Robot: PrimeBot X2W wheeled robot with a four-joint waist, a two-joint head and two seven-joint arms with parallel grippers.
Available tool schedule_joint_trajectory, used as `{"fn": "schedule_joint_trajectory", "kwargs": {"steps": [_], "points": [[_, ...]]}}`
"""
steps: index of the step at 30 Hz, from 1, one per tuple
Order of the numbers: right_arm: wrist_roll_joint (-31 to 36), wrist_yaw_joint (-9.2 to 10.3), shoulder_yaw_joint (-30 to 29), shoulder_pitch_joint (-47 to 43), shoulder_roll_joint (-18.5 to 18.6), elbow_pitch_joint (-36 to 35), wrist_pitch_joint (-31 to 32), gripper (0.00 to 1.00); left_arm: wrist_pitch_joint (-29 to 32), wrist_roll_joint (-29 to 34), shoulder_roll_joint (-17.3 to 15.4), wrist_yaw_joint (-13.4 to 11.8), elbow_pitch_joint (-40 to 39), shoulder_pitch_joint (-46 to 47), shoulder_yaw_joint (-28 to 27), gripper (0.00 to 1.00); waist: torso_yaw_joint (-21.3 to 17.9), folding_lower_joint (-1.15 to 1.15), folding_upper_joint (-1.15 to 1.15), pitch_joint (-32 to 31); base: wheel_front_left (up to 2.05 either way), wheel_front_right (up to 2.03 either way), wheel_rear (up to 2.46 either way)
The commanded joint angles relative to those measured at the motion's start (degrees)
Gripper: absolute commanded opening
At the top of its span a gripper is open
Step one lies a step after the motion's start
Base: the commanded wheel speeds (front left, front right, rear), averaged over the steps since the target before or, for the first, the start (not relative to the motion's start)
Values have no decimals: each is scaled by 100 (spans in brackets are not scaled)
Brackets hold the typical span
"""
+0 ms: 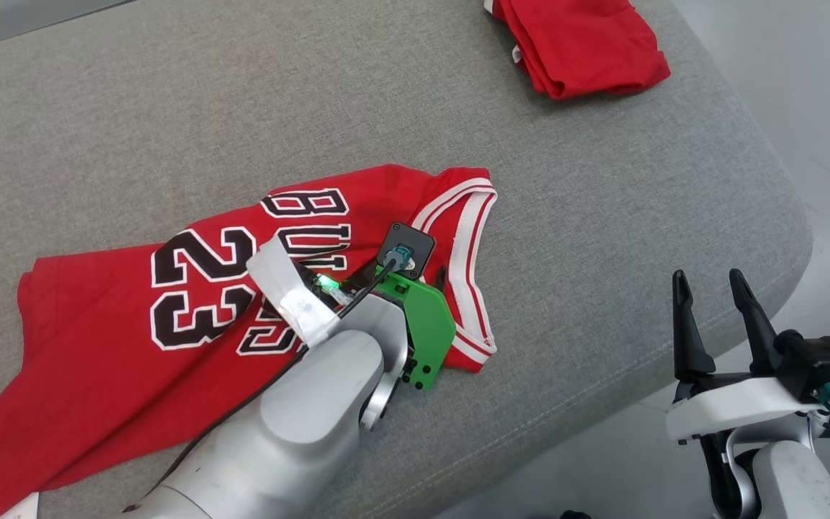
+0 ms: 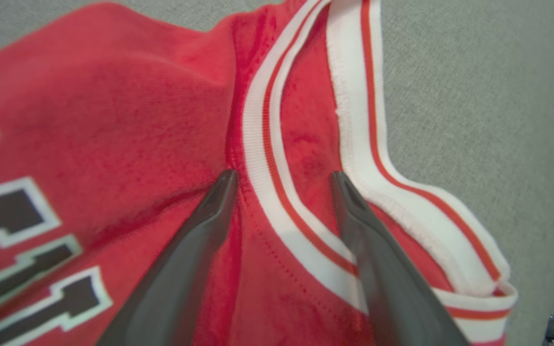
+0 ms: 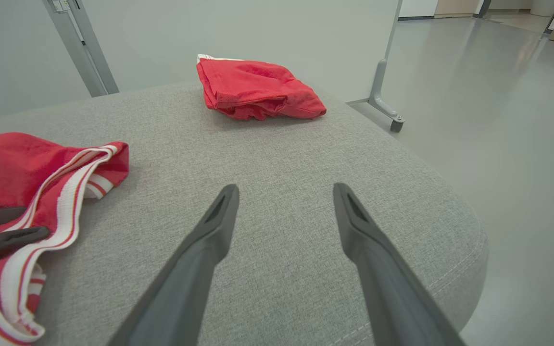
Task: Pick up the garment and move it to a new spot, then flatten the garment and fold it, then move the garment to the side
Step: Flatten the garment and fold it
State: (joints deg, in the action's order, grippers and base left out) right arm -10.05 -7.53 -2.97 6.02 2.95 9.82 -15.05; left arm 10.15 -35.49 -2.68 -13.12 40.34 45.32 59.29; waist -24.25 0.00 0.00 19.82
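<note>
The garment (image 1: 98, 339) is a red jersey with the number 23 and white-and-red trim. It lies spread but rumpled on the grey cushion (image 1: 602, 216). My left gripper (image 2: 284, 178) stands open, tips down on the garment (image 2: 113, 120), one finger on each side of a striped trim band (image 2: 258, 144). From the head camera its fingers are hidden under the green wrist bracket (image 1: 422, 324). The right wrist camera catches the left gripper (image 3: 36, 222) on the garment (image 3: 7, 163). Off the cushion's right edge, my right gripper (image 1: 707, 277) is open and holds nothing (image 3: 284, 190).
A second red garment (image 1: 581, 43), folded, sits at the cushion's far right corner (image 3: 253, 89). The cushion's rounded edge drops to a pale floor (image 1: 818, 108) on the right. A metal frame leg (image 3: 383, 91) stands behind the cushion.
</note>
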Motion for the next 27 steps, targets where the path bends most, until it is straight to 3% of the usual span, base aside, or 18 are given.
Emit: {"fn": "schedule_joint_trajectory", "kwargs": {"steps": [1, 2, 3, 10, 17, 22, 27], "points": [[-35, 9, 2, 56, -5, 12, -18, 100, 6, 3, -42, 9, 76, 33, 14, 100, -6, 0, 0, 18, 0, 0, 0], [-54, 9, 1, 61, -4, 16, -17, 100, -25, -17, -46, 33, 128, 38, 26, 40, -7, 0, 0, 30, 0, 0, 0], [-66, 9, -5, 67, -4, 17, -18, 100, -50, -44, -48, 49, 161, 46, 35, 0, -5, 0, 0, 39, 0, 0, 0], [-115, 9, -97, 34, -2, 42, -17, 100, -387, -261, -31, 138, -73, 127, 5, 0, 103, 0, 0, 9, 0, 0, 0], [-76, 9, -184, -59, -2, 39, -18, 100, -750, -580, -108, 134, -826, -110, -284, 0, 290, 0, 0, -128, 0, 0, 0], [17, 9, -270, -135, -2, 45, -17, 100, -912, -915, -464, 186, -1837, -545, -565, 0, 450, 0, 0, -266, 0, 0, 0], [125, 9, -340, -212, -2, 10, -18, 100, -1001, -1184, -1079, -102, -2928, -1159, -945, 0, 630, 0, 0, -388, 0, 0, 0]]}}
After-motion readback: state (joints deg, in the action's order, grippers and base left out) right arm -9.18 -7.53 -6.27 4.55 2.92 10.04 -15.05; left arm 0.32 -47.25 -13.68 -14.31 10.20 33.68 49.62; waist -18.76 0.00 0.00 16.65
